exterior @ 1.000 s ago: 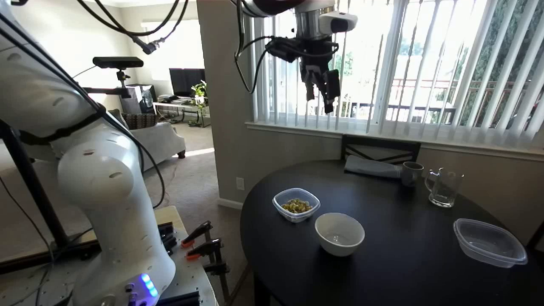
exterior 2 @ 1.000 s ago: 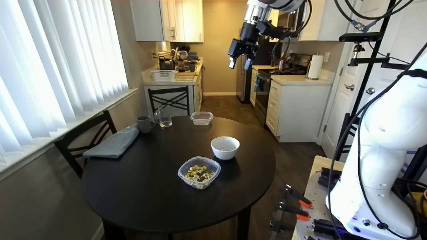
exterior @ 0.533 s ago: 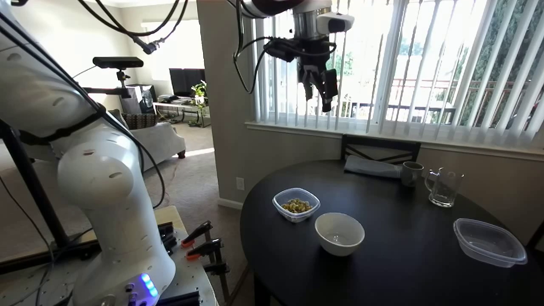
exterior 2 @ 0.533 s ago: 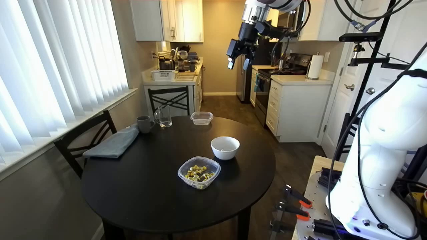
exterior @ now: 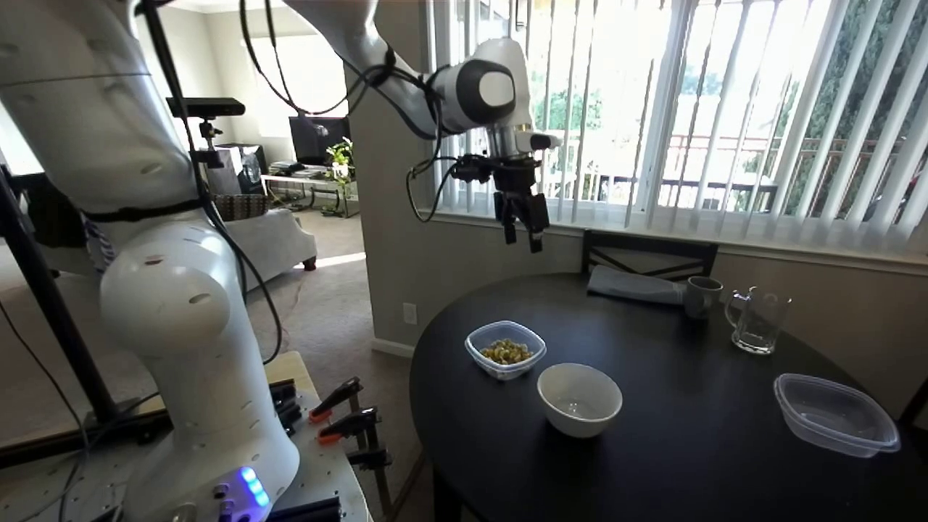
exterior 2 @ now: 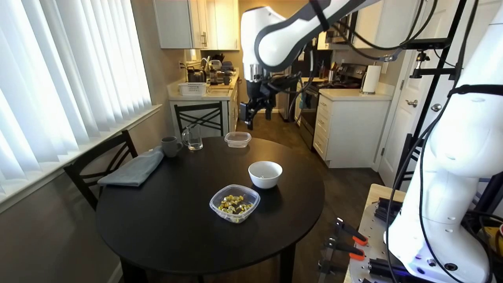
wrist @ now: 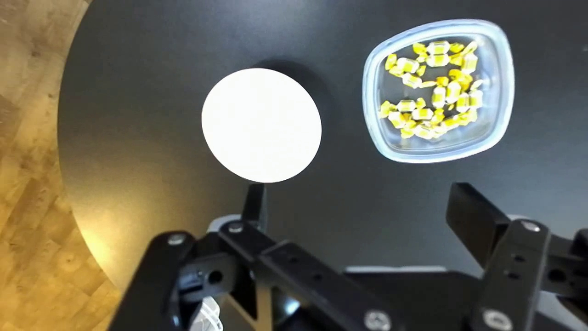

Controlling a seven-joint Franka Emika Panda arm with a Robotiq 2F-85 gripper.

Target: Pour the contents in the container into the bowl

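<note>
Spread wide, the gripper (wrist: 358, 195) hangs above a dark round table (exterior: 681, 435). In an exterior view, a clear container (exterior: 505, 373) of yellow pieces (exterior: 506, 352) stands near the left edge, just beside a white bowl (exterior: 580, 417); a folded cloth (exterior: 636, 284) lies by the far edge.

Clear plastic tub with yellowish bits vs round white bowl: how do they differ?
The small clear plastic tub is see-through; the round white bowl is opaque. The tub's outline is a rounded square; the bowl's is circular. The tub holds a heap of yellowish bits; no such heap shows in the bowl. Both stand upright on the black table.
</note>
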